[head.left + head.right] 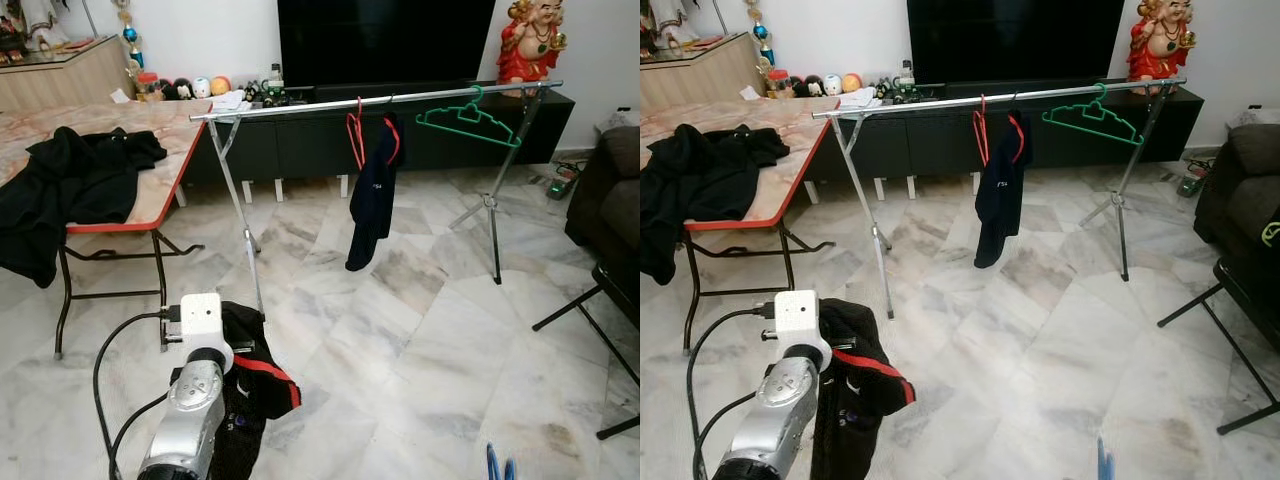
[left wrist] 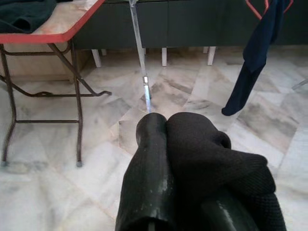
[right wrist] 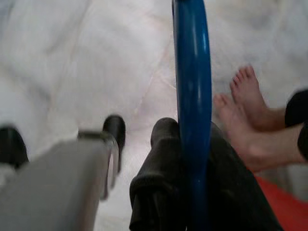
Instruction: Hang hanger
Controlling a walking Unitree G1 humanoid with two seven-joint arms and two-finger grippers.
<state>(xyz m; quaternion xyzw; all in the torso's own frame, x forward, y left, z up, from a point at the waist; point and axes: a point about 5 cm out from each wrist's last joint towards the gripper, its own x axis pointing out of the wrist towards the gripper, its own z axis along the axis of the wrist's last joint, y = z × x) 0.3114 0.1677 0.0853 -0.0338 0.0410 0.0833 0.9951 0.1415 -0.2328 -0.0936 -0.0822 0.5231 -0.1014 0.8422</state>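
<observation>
A silver clothes rail (image 1: pixel 380 100) spans the room ahead. On it hang a red hanger (image 1: pixel 357 135) carrying a navy garment (image 1: pixel 372 200) and a bare green hanger (image 1: pixel 470 122). My left gripper (image 2: pixel 166 126) is low at the front left, shut on a black garment with red trim (image 1: pixel 255 385) that drapes over its fingers (image 2: pixel 149 163). My right gripper (image 3: pixel 192 139) is shut on a blue hanger (image 3: pixel 192 86), whose tip shows at the bottom edge (image 1: pixel 497 465).
A red-edged folding table (image 1: pixel 150 190) stands at the left with black clothes (image 1: pixel 70 185) on it. A dark TV console (image 1: pixel 300 145) lies behind the rail, with a sofa (image 1: pixel 610 190) and a black stand (image 1: pixel 600 300) at the right. A person's bare feet (image 3: pixel 245 106) are nearby.
</observation>
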